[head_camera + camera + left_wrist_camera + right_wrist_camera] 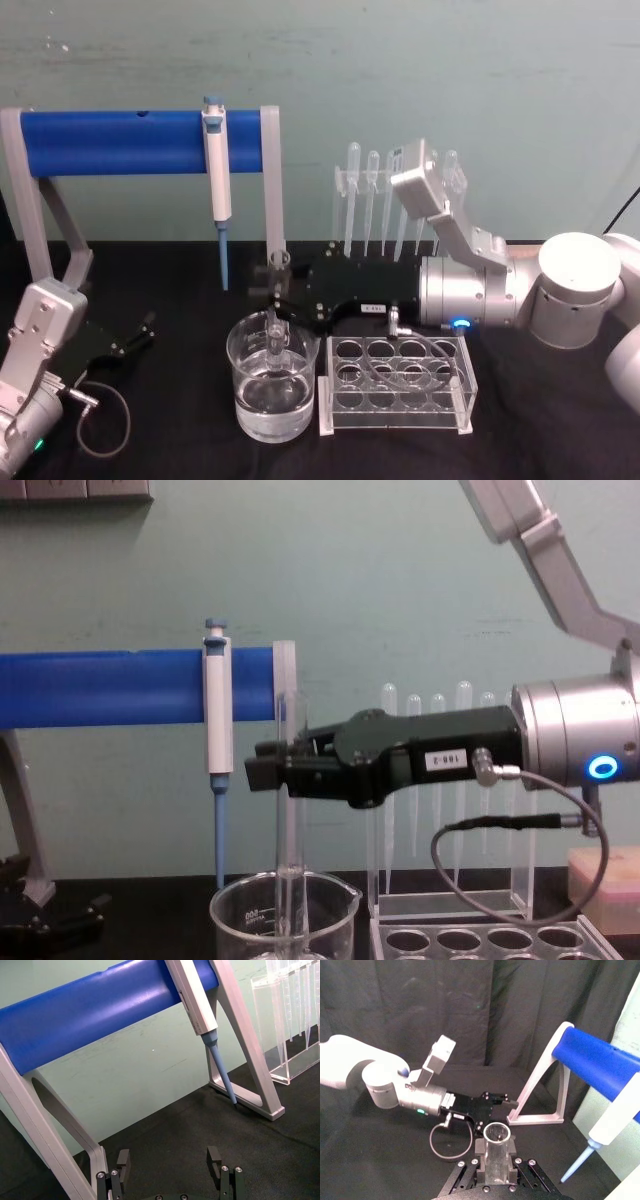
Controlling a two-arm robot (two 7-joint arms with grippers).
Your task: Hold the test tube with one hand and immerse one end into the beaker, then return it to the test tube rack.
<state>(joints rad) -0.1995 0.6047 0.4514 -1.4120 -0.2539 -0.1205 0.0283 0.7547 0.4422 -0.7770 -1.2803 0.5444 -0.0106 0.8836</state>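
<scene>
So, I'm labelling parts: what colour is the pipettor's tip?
Light blue; the pipettor tip shows best in the left wrist view.

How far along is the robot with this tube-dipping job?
Picked up: the right gripper is shut on the test tube. In hand: its lower end stands inside the beaker. Left: setting it back in the rack. The left gripper sits open, idle.

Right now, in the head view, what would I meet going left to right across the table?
left pincer → beaker, with the test tube standing in it → test tube rack → right arm's elbow joint
</scene>
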